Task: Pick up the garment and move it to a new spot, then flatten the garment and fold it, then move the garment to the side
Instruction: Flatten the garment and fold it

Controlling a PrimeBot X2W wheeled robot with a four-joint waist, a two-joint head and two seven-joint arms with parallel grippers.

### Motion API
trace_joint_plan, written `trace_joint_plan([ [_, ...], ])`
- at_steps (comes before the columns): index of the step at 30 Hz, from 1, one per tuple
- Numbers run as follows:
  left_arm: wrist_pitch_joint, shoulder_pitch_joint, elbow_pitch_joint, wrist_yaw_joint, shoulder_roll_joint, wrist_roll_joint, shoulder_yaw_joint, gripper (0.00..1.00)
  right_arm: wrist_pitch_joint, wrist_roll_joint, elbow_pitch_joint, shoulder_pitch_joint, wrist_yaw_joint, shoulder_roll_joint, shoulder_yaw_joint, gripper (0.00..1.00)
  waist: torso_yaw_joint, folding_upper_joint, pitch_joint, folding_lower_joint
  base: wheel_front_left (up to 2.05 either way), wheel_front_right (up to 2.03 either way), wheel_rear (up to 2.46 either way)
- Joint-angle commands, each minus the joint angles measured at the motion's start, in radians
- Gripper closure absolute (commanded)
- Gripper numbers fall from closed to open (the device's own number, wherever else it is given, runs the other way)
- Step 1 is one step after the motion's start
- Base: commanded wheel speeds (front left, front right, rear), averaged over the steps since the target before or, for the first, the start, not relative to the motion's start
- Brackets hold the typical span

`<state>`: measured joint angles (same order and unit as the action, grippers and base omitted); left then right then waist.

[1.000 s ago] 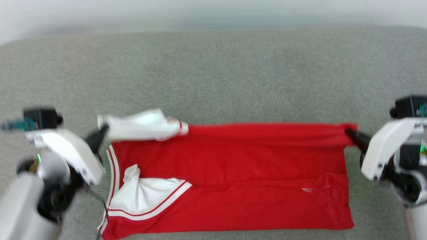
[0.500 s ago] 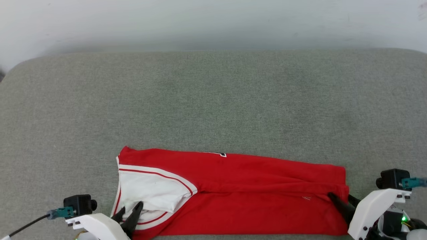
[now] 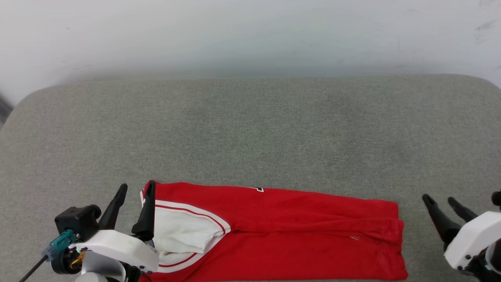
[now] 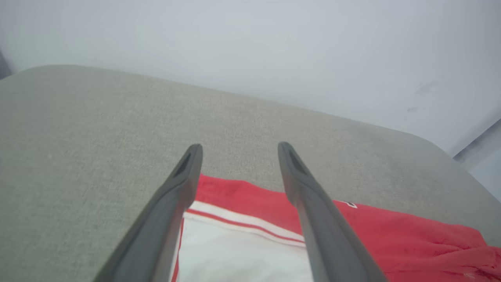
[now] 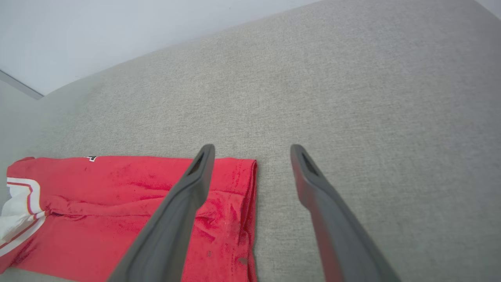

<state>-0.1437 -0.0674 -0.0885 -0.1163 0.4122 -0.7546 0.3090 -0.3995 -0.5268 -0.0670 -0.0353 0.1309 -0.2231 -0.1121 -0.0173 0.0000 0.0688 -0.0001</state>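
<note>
The garment (image 3: 289,231), a red shirt with a white sleeve and striped trim, lies folded into a long band along the near edge of the grey surface (image 3: 250,133). Its white sleeve (image 4: 235,258) shows at the left end, its red hem end (image 5: 231,203) at the right. My left gripper (image 3: 137,188) hovers open at the garment's left end, one finger over the fabric edge, holding nothing. My right gripper (image 3: 440,199) stands open just past the garment's right end, empty. In the right wrist view the right gripper (image 5: 250,150) frames bare surface beside the hem.
A pale wall (image 3: 250,35) runs behind the grey padded surface. The surface's rounded far corners (image 3: 31,98) show at left and right. A cable (image 3: 35,266) trails from the left wrist.
Both grippers opened and let go of the garment's upper edge, which now lies folded over the lower half. Both have drawn back a little from the fabric. The camera has tilted up.
</note>
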Motion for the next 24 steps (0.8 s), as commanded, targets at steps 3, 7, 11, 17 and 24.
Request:
trace_joint_plan([
  [3, -0.046, -0.019, 0.06, -0.032, 0.007, 0.065, 0.008, 0.0, -0.08, 0.015, 0.039, -0.002, 0.0, -0.031, -0.047, 0.0, 0.006, 0.0, -0.003, 0.0001, 0.0, 0.0, 0.0],
  [7, -0.088, -0.018, 0.12, -0.069, 0.006, 0.142, 0.014, 0.0, -0.214, 0.04, 0.082, -0.004, 0.0, -0.053, -0.092, 0.0, 0.023, 0.0, 0.002, 0.0001, 0.0, 0.0, 0.0],
  [11, -0.107, 0.002, 0.169, -0.093, 0.001, 0.202, 0.02, 0.0, -0.336, 0.051, 0.099, 0.022, 0.0, -0.041, -0.101, 0.0, 0.053, 0.0, 0.015, 0.0001, 0.0, 0.0, 0.0],
  [17, -0.114, 0.009, 0.219, -0.101, -0.009, 0.253, 0.037, 0.0, -0.415, 0.052, 0.044, 0.03, 0.0, 0.007, -0.08, 0.0, 0.107, 0.0, 0.052, 0.0001, 0.0, 0.0, 0.0],
  [24, -0.115, -0.013, 0.228, -0.089, -0.016, 0.269, 0.052, 0.0, -0.41, 0.03, -0.119, -0.024, 0.0, 0.021, -0.027, 0.0, 0.137, 0.0, 0.084, 0.0001, 0.0, 0.0, 0.0],
])
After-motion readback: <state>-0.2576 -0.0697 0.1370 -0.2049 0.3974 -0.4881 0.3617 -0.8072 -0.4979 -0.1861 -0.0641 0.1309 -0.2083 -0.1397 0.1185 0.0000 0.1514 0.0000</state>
